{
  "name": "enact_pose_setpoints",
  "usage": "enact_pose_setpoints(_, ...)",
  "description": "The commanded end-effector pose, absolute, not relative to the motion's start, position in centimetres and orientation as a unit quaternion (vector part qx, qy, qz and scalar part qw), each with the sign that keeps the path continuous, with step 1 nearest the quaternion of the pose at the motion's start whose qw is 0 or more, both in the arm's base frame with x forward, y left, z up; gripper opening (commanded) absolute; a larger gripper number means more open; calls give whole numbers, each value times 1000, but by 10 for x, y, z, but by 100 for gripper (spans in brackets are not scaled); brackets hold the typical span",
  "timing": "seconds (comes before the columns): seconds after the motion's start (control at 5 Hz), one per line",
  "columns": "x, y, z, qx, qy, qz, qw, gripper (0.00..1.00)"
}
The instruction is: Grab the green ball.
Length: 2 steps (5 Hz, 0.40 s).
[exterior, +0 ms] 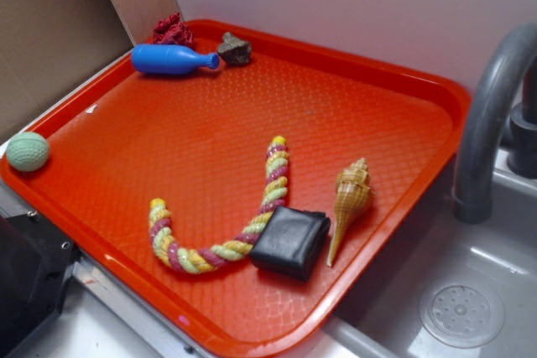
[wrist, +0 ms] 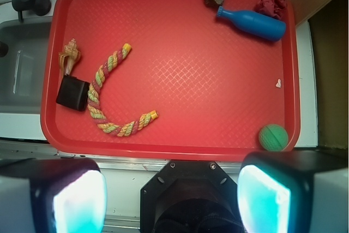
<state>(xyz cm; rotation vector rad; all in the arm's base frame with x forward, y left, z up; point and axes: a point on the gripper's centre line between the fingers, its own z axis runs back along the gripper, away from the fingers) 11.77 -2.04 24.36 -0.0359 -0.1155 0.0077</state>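
The green ball (exterior: 28, 151) is a small pale mint sphere with a dimpled skin. It lies in the left corner of the red tray (exterior: 369, 81). In the wrist view the ball (wrist: 272, 137) sits at the tray's (wrist: 180, 148) lower right corner, just above my right finger pad. My gripper (wrist: 172, 200) looks down from high above the tray's near edge. Its two pads glow cyan and stand wide apart with nothing between them. The gripper does not show in the exterior view.
On the tray lie a blue bottle (exterior: 172, 59), a red crumpled thing (exterior: 172, 31), a dark stone (exterior: 235, 49), a striped rope (exterior: 231, 224), a black block (exterior: 290, 242) and a shell (exterior: 348, 204). A grey tap (exterior: 487, 115) and sink (exterior: 461, 312) are at right.
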Motion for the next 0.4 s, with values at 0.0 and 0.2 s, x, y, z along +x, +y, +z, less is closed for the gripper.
enact_pose_setpoints(0.0,118,-20,244,-18,-58,4,998,100)
enact_pose_setpoints(0.2,137,7,194,103,-65,-56,991,100)
